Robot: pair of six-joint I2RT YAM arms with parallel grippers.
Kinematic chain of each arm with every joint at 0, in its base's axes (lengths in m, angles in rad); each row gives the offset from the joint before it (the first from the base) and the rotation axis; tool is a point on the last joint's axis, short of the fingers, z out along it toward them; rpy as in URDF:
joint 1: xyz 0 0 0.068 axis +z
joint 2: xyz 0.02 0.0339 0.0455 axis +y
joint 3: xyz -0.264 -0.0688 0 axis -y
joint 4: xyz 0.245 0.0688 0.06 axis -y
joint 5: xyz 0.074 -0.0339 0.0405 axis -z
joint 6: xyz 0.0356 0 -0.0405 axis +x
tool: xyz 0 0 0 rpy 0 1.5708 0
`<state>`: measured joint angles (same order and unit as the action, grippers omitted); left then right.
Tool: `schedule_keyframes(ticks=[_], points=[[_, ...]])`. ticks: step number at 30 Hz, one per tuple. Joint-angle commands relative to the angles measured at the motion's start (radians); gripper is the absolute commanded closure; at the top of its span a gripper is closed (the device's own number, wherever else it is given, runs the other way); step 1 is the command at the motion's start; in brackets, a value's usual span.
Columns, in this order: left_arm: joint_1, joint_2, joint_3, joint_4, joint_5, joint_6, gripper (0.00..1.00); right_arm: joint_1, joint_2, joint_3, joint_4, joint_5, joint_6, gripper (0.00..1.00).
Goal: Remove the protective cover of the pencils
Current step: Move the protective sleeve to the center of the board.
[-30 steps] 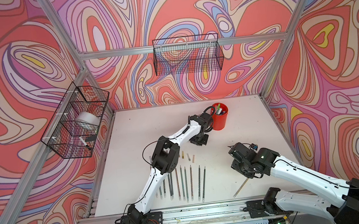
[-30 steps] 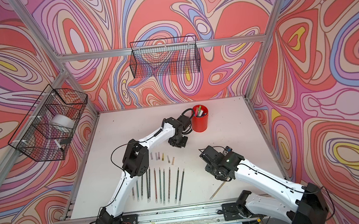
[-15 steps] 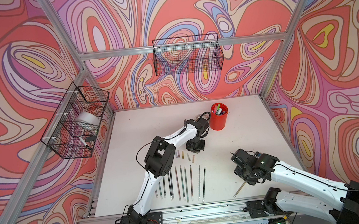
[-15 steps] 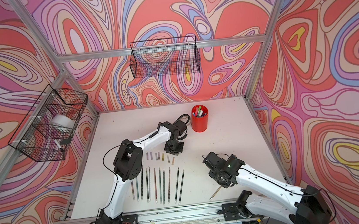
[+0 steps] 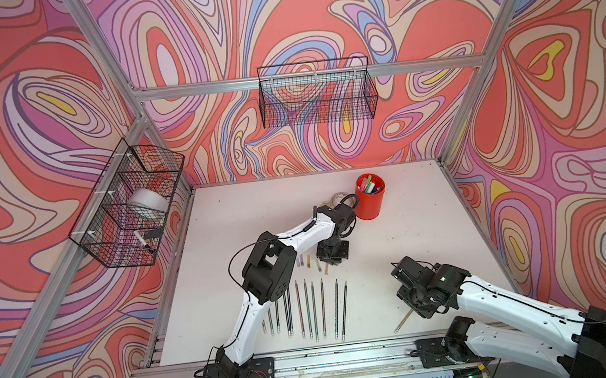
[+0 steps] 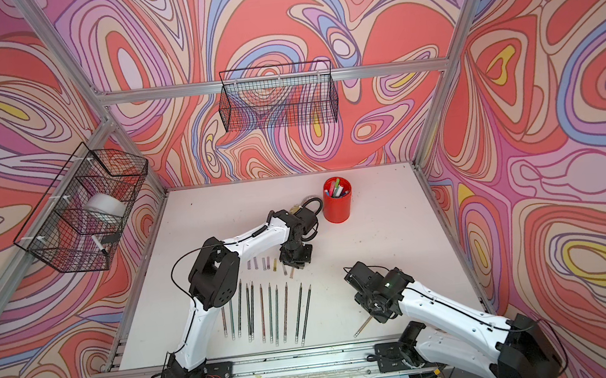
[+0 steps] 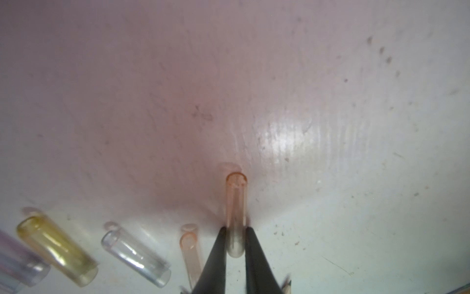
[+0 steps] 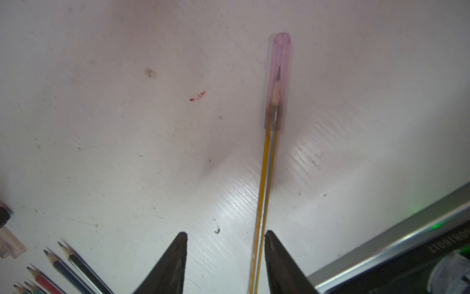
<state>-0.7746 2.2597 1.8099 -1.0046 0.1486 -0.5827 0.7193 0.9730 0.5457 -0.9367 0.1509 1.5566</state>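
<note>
My left gripper [image 7: 235,229] is shut on a translucent orange protective cover [image 7: 236,201], whose far end hangs just above the white table. In both top views this gripper [image 5: 334,261] [image 6: 296,264] points down at the right end of a row of loose covers [image 5: 309,262]. My right gripper [image 8: 225,234] is open. A yellow-striped pencil [image 8: 264,178] lies on the table between its fingers, close to one of them, with a pink cover [image 8: 278,76] on its tip. Several bare pencils [image 5: 314,311] [image 6: 268,312] lie in a row near the front edge.
Loose covers lie beside the left gripper: yellow [image 7: 56,249], clear [image 7: 134,257] and orange [image 7: 190,252]. A red cup [image 5: 370,206] holding markers stands behind the left arm. Wire baskets hang on the back wall [image 5: 316,96] and the left wall [image 5: 127,208].
My left gripper has moved from beside the red cup toward the front to the row of loose covers. The right gripper has shifted slightly toward the front edge.
</note>
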Motion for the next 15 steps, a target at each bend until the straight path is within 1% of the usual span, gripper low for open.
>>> schedule_keyframes(ticks=[1, 7, 15], points=[[-0.012, -0.050, -0.032, 0.004, 0.003, -0.037, 0.83, -0.006, 0.025, -0.016, 0.041, -0.021, 0.014, 0.49], [-0.014, -0.054, -0.076, 0.029, 0.008, -0.061, 0.78, -0.006, 0.049, -0.039, 0.068, -0.039, 0.025, 0.47], [-0.018, -0.049, -0.077, 0.032, 0.001, -0.062, 0.75, -0.006, 0.035, -0.047, 0.023, -0.032, 0.048, 0.45]])
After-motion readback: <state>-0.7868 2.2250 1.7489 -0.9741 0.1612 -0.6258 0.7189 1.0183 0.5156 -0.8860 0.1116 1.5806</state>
